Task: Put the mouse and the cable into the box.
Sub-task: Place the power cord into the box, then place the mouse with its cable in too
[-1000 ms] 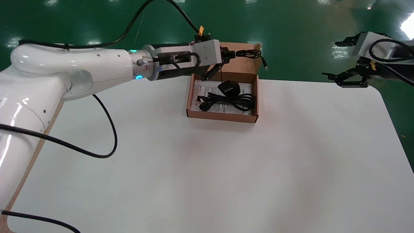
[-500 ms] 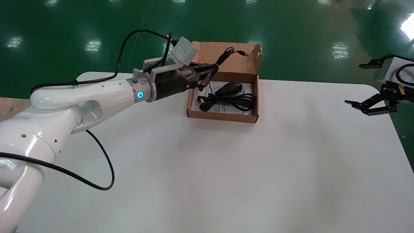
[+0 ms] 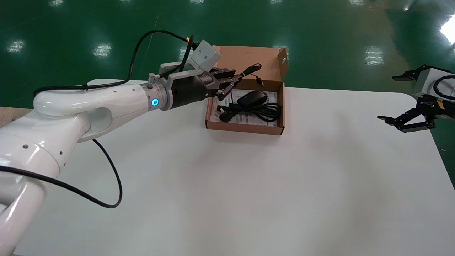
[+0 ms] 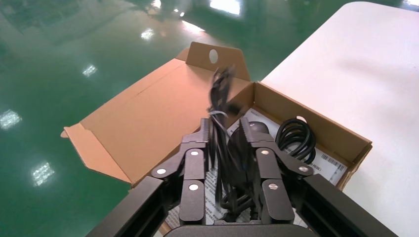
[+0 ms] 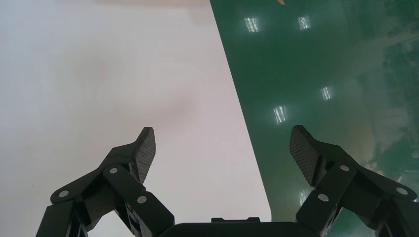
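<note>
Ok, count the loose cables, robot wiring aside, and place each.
2. A coiled power cable lies in the box beside the mouse; the left gripper holds the mouse's cable over the box.

Your box (image 3: pixel 245 125) is plain brown cardboard, matt and faintly fibrous, with a printed paper sheet (image 3: pixel 272 94) lining its bottom. The mouse (image 3: pixel 252 97) is smooth black plastic with a soft gloss. The coiled cable (image 3: pixel 265 111) beside it looks rubbery. The thin black cord (image 4: pixel 220 94) sits pinched in the left hand (image 4: pixel 225 129), whose matt black links carry bright metal rivets. The right hand (image 5: pixel 222 133) has finely textured pads (image 5: pixel 146 145). The surface (image 3: pixel 227 185) is smooth matt white, the floor (image 3: pixel 71 28) glossy green.
</note>
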